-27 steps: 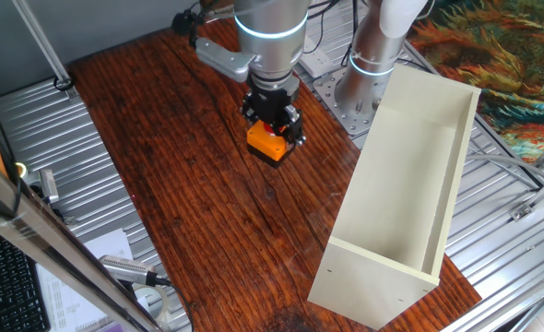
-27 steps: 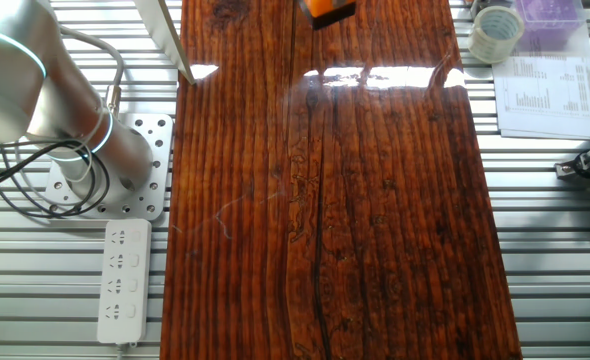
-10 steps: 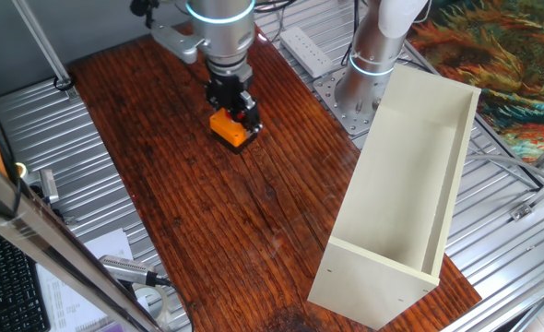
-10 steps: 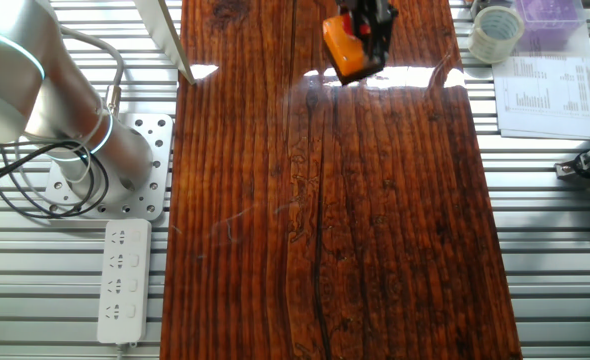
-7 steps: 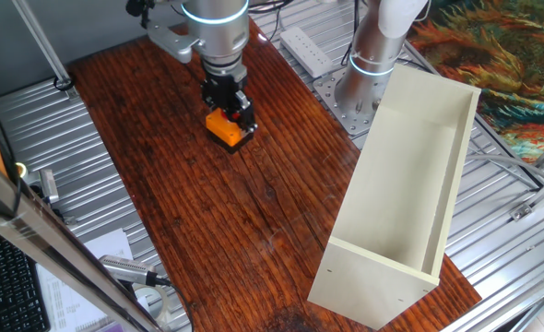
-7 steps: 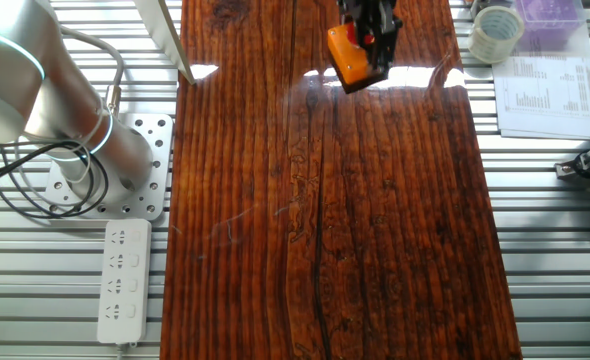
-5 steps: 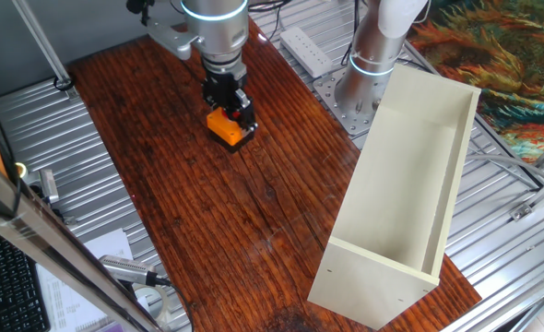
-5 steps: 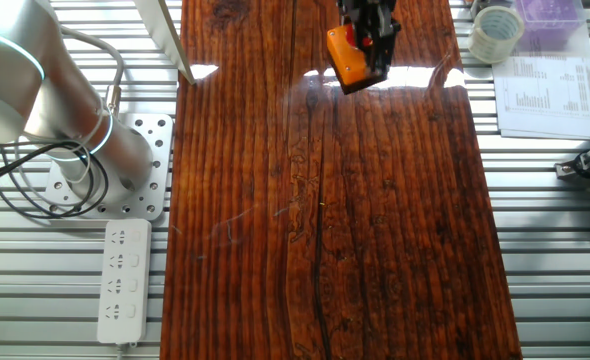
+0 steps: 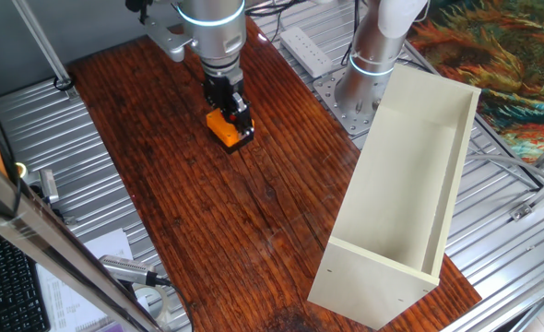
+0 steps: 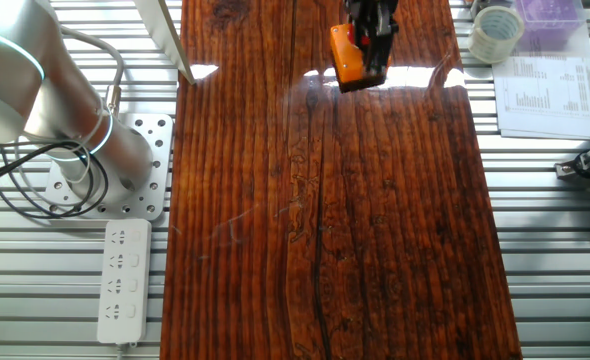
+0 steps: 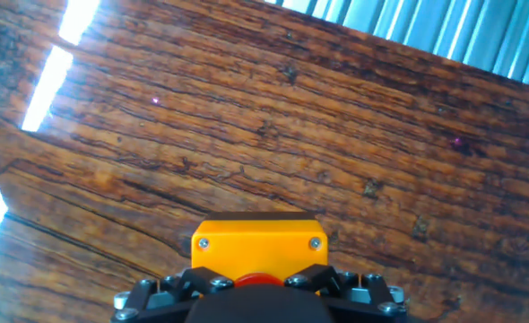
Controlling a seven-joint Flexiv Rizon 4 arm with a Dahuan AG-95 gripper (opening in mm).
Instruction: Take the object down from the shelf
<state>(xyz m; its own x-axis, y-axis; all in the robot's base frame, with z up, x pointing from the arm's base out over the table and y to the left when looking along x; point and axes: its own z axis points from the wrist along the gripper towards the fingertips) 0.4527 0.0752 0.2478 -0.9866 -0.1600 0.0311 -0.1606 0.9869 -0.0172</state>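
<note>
1. Two black fingers of the robot's gripper (image 9: 228,103) are clamping the small square orange box with a red push-button (image 9: 230,128), jaws closed against its sides.
2. That box is hanging high over the dark reddish wooden tabletop (image 9: 254,212), well apart from the long cream open-faced panel shelf (image 9: 401,198); it is not touching the wood.
3. Setting it down well is calling for a slow, level descent, then releasing only once the base is resting flat.
</note>
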